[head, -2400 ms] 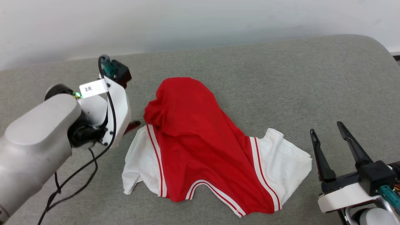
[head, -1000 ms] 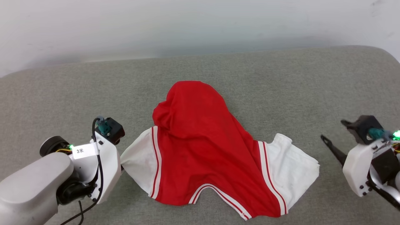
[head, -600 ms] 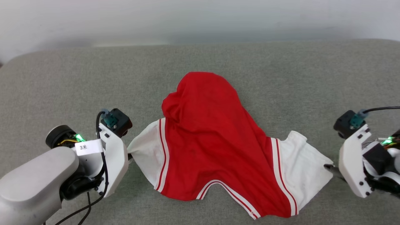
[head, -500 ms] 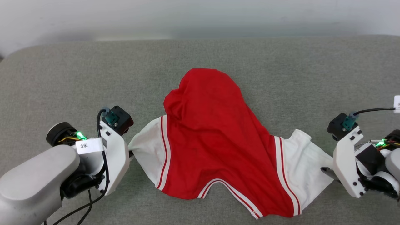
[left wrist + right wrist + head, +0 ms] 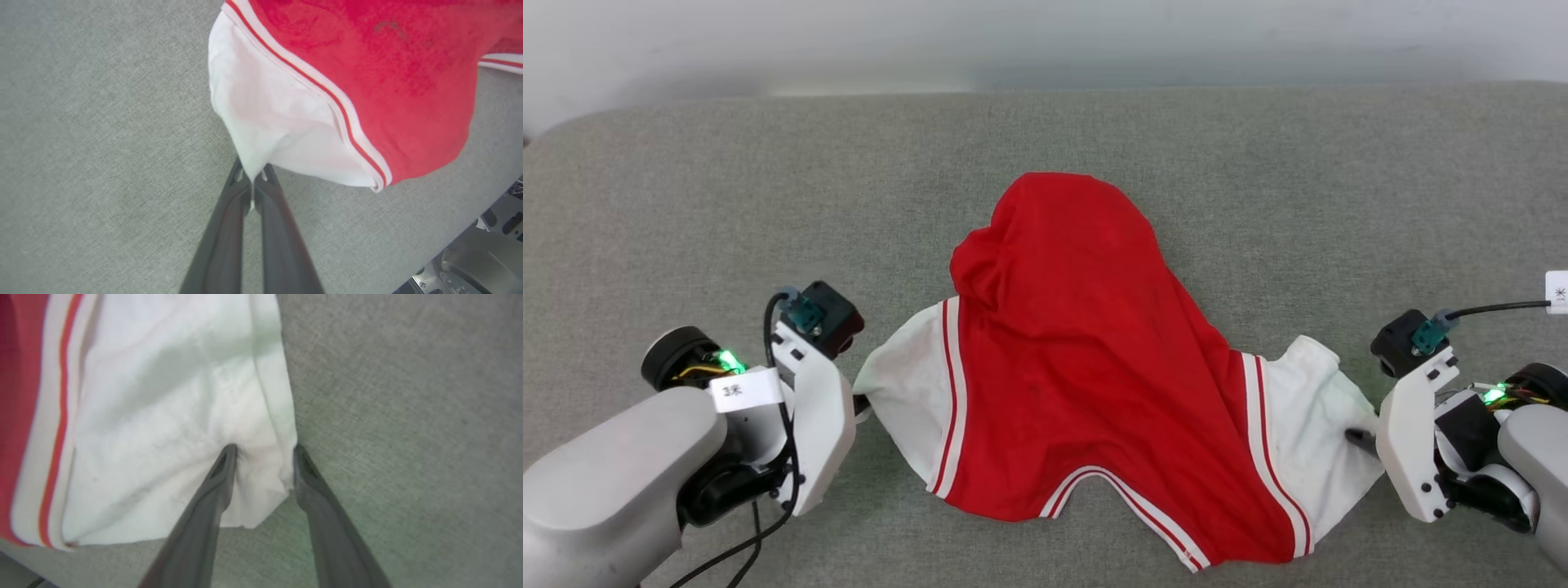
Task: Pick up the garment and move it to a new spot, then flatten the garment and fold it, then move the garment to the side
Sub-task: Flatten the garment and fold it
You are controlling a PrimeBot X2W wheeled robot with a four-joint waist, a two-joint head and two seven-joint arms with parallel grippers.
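Note:
The garment [image 5: 1078, 351], a red jersey with white sleeves and striped trim, lies rumpled on the grey cushion, its red body bunched toward the back. At its left sleeve, my left gripper [image 5: 859, 404] is shut on the sleeve's tip; the left wrist view shows the white cloth [image 5: 265, 114] pinched between the gripper [image 5: 251, 179] fingers. My right gripper [image 5: 1360, 437] sits at the right sleeve's outer edge. In the right wrist view that gripper [image 5: 264, 449] stands open, one finger on top of the white sleeve [image 5: 163, 396] and the other just past its hem.
The grey cushion [image 5: 1258, 204] stretches wide on all sides of the jersey, with a pale wall [image 5: 1045, 41] behind it. Its front edge and part of my base [image 5: 482, 261] show in the left wrist view. A black cable [image 5: 727, 547] hangs from my left arm.
My right gripper has come down and now straddles the right sleeve's edge. The left gripper keeps its hold on the left sleeve, which is drawn out to the left. The camera shifted.

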